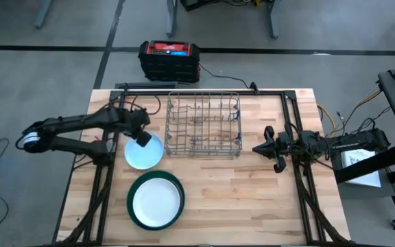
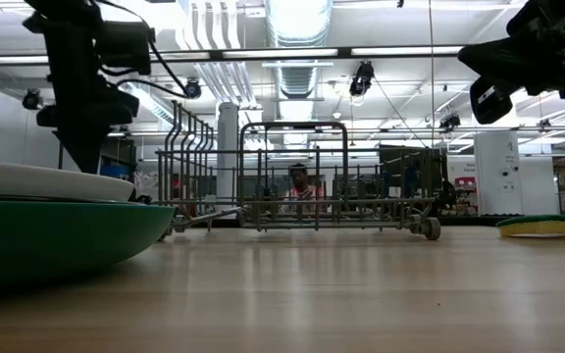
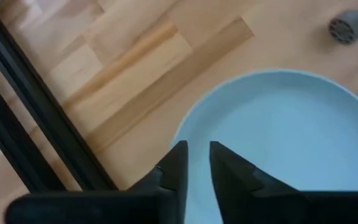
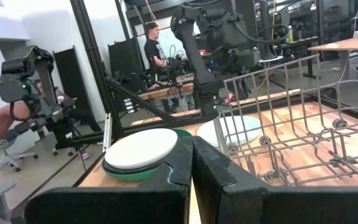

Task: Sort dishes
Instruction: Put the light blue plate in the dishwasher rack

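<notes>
A pale blue plate (image 1: 142, 155) (image 3: 291, 137) lies flat on the wooden table, left of the grey wire rack (image 1: 203, 127). My left gripper (image 1: 142, 139) (image 3: 197, 152) points steeply down over the plate's far rim, its fingers a narrow gap apart with nothing between them. Nearer the front edge, a white plate (image 1: 156, 200) (image 4: 140, 148) rests inside a larger dark green plate (image 1: 132, 206) (image 2: 57, 235). My right gripper (image 1: 256, 149) (image 4: 191, 146) waits level at the table's right, shut and empty, pointing toward the rack.
The wire rack (image 2: 302, 186) stands on small wheels at the table's far middle. Black frame rails (image 1: 101, 171) run along both table sides. A red and black box (image 1: 170, 58) sits on the floor behind. People (image 4: 151, 50) show in the room beyond.
</notes>
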### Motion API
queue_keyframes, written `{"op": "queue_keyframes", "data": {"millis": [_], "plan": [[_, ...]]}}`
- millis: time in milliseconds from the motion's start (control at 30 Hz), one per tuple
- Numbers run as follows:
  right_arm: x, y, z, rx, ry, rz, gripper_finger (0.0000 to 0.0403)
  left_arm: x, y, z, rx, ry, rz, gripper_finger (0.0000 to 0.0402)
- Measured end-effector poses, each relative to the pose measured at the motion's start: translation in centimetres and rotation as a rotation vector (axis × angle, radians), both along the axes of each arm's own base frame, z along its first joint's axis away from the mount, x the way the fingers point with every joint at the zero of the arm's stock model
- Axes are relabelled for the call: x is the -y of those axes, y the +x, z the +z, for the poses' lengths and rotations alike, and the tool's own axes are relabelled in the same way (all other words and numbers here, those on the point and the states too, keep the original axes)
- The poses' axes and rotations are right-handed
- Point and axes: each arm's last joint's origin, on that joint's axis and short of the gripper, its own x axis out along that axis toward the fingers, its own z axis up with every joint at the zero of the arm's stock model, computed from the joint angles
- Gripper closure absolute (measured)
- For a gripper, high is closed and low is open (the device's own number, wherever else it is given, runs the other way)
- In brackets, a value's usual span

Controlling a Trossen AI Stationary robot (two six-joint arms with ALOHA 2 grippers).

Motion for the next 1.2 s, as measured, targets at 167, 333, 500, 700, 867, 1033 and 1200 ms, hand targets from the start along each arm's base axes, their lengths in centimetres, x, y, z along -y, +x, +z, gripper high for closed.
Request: {"op": "queue_keyframes", "data": {"millis": [167, 333, 500, 700, 867, 1033, 1200], "plan": [[0.0, 0.0, 0.6, 0.019, -0.013, -0.005, 0.0403, -0.8, 0.5, -0.6, -0.039, 0.030, 0.020, 0.0297], [0.0, 0.0, 1.1, 0.033, -0.013, -0.005, 0.0403, -1.7, 0.7, -1.6, -0.126, 0.057, 0.057, 0.0274], [0.0, 0.0, 1.4, 0.039, -0.025, -0.006, 0.0403, -2.2, 1.4, -2.9, -0.189, 0.027, 0.049, 0.0268], [0.0, 0.1, 2.6, 0.007, -0.042, -0.007, 0.0403, -2.3, 2.0, -4.1, -0.228, -0.071, -0.020, 0.0267], [0.0, 0.1, 3.2, -0.065, -0.048, -0.005, 0.0403, -2.3, 2.3, -4.6, -0.241, -0.120, -0.072, 0.0267], [0.0, 0.1, 3.3, -0.078, -0.056, -0.005, 0.0403, -2.3, 2.4, -4.8, -0.243, -0.154, -0.141, 0.0267], [0.0, 0.1, 3.4, -0.077, -0.062, -0.005, 0.0403, -2.3, 2.4, -5.0, -0.247, -0.147, -0.226, 0.0267]]}}
